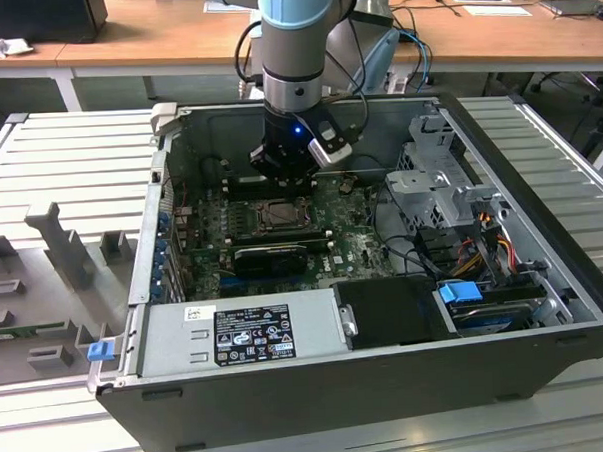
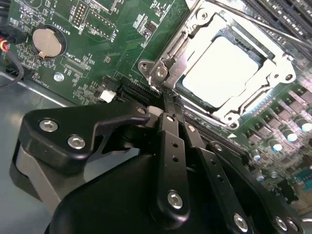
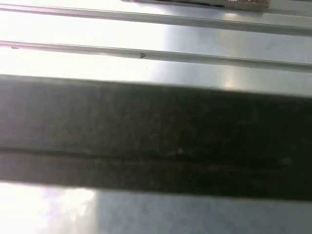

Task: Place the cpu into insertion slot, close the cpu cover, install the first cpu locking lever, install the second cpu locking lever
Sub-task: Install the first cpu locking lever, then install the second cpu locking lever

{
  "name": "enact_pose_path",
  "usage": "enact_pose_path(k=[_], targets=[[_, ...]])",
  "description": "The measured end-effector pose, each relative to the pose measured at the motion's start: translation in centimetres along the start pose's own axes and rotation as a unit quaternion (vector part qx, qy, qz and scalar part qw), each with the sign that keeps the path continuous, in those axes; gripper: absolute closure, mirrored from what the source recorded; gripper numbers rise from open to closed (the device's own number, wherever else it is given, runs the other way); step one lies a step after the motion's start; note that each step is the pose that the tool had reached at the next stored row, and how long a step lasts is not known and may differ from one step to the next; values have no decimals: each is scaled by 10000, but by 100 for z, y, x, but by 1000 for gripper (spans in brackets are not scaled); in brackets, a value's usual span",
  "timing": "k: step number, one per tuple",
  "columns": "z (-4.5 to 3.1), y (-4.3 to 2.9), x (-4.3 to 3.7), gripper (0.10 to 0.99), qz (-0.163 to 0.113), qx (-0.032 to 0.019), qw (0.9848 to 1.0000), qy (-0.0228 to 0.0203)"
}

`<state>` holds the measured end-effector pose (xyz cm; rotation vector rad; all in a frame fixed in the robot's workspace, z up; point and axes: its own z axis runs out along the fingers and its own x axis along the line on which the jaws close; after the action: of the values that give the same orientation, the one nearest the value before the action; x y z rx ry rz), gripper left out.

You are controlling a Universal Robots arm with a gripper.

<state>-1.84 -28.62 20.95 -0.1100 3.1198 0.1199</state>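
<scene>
The cpu (image 2: 219,70), a pale silvery square, lies in the insertion slot (image 1: 278,215) on the green board. The cpu cover (image 2: 273,68) is folded down flat over it, and its metal frame rings the chip. A thin lever rod (image 2: 253,22) runs along one side of the socket, and another metal arm (image 2: 176,46) lies along the adjacent side. My gripper (image 2: 170,105) has its black fingers (image 2: 171,141) pressed together, with the tips at the socket's corner bracket (image 2: 161,70). I see nothing between them. In the exterior view the gripper (image 1: 279,177) hangs just behind the socket.
A long black card (image 1: 273,255) lies in front of the socket and a power supply (image 1: 241,329) fills the case's front. A drive cage (image 1: 434,170) and cables (image 1: 482,233) sit on the exterior view's right. A coin battery (image 2: 47,41) is on the board.
</scene>
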Motion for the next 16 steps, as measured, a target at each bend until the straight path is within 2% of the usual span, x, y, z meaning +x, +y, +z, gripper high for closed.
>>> enact_pose_path(k=[2,16], targets=[[-94,7,-2,980,0,1,10000,0],[-102,-77,4,980,0,0,10000,0]])
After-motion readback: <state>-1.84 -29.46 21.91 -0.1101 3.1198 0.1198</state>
